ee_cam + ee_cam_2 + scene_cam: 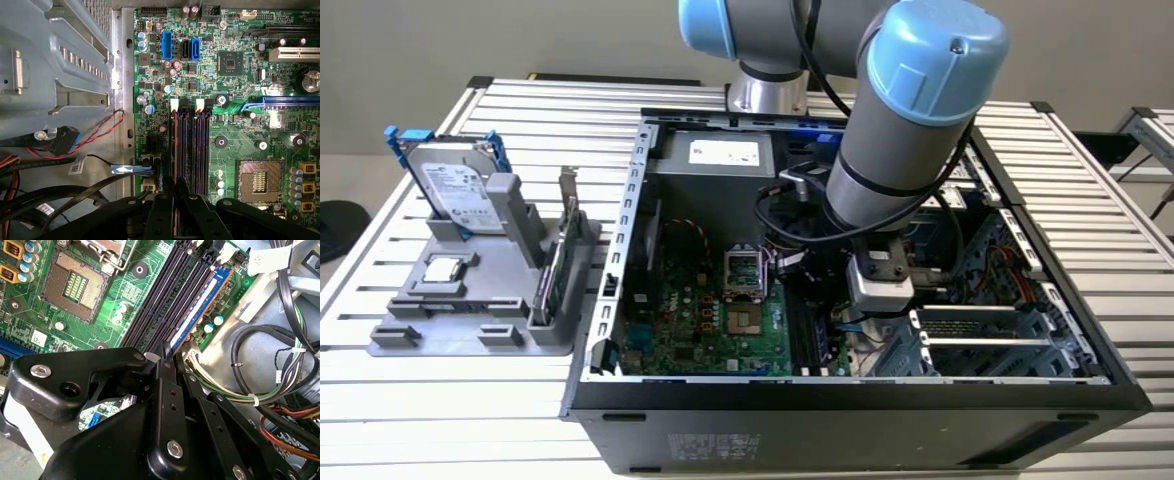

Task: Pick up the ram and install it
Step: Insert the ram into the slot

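The ram (200,302) is a slim stick with a blue strip along its top edge. It stands edge-up in the outermost of the black memory slots (165,300) on the green motherboard (125,290). My gripper (165,351) sits over the middle of the stick, its black fingers drawn together on it. In the first wrist view the fingers (167,195) straddle the leftmost slot (176,145). In the exterior view the gripper (827,318) is down inside the open computer case (854,385), over the slots beside the processor socket (744,272).
A grey fixture (467,340) stands at the exterior view's left. It holds a hard drive with a blue bracket (454,185), a small square chip (443,268) and a thin upright board (544,285). Cable bundles (270,370) and a drive cage (987,330) crowd the case beside the slots.
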Action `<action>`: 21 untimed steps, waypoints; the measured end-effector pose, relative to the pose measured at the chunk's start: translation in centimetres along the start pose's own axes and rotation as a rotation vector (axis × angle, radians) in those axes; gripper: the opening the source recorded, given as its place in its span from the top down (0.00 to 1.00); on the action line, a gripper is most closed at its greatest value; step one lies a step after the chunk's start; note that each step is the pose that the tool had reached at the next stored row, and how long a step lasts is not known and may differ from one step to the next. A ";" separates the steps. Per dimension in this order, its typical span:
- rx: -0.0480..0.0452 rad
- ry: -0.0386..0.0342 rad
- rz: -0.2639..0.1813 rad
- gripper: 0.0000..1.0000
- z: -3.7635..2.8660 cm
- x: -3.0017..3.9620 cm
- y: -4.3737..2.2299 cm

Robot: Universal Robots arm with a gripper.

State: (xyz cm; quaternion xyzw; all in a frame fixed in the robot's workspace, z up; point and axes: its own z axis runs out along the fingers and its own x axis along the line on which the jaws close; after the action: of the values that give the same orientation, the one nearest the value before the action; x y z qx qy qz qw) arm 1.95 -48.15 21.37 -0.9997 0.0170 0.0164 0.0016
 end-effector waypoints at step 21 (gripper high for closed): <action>-0.0071 -0.0072 -0.012 1.00 0.25 -0.02 0.00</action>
State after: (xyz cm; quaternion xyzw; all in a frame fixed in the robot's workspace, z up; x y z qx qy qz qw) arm 1.92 -48.15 21.12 -0.9997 0.0110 0.0201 -0.0018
